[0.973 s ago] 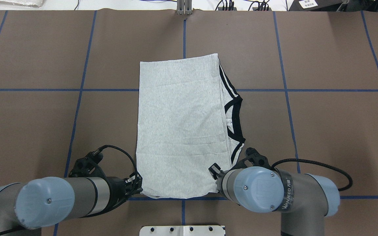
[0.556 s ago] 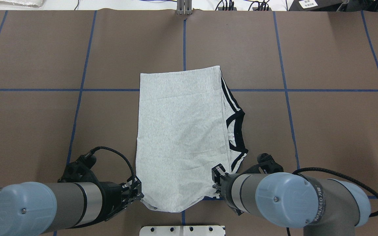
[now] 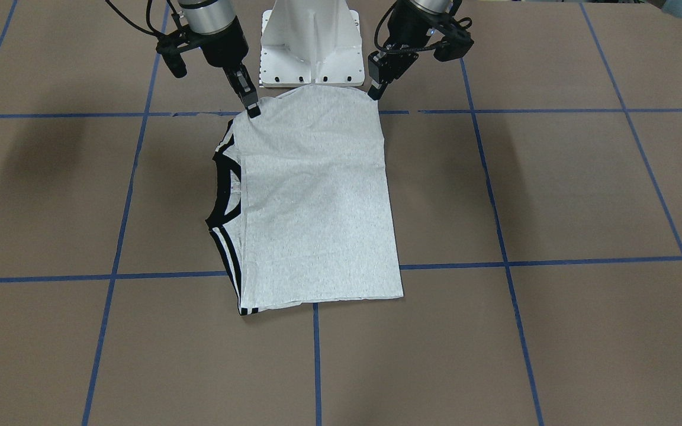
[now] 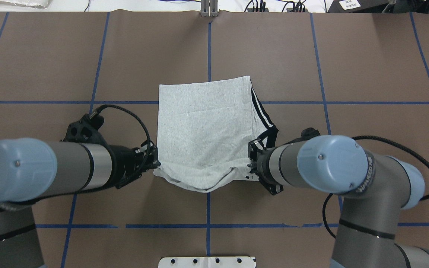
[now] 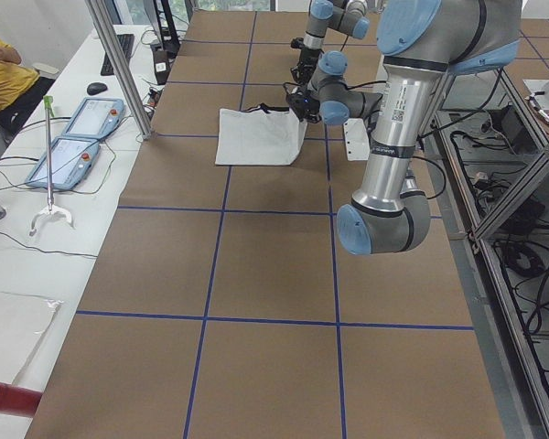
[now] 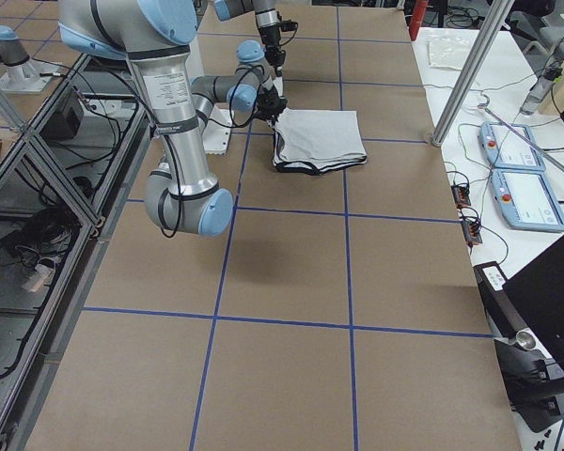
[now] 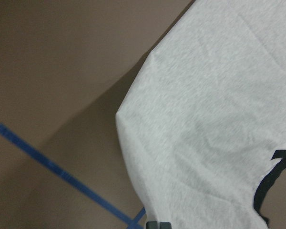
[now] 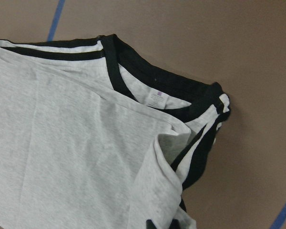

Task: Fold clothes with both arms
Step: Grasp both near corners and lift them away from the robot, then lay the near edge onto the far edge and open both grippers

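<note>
The grey T-shirt lies folded lengthwise on the brown table, its black collar and shoulder stripes on the right side. The near edge is lifted off the table and sags in the middle. My left gripper is shut on the near left corner, and my right gripper is shut on the near right corner. From the front, the T-shirt hangs between the right gripper and the left gripper. The right wrist view shows the collar and the left wrist view plain grey cloth. The print is hidden.
The white pedestal base stands just behind the lifted edge. Blue tape lines cross the brown table. Two teach pendants and a metal post are at the far side, with a person's yellow sleeve beyond.
Both grippers first dragged the shirt towards the robot, then raised its near edge and carried it forward over the shirt. The edge now hangs slack between them.
</note>
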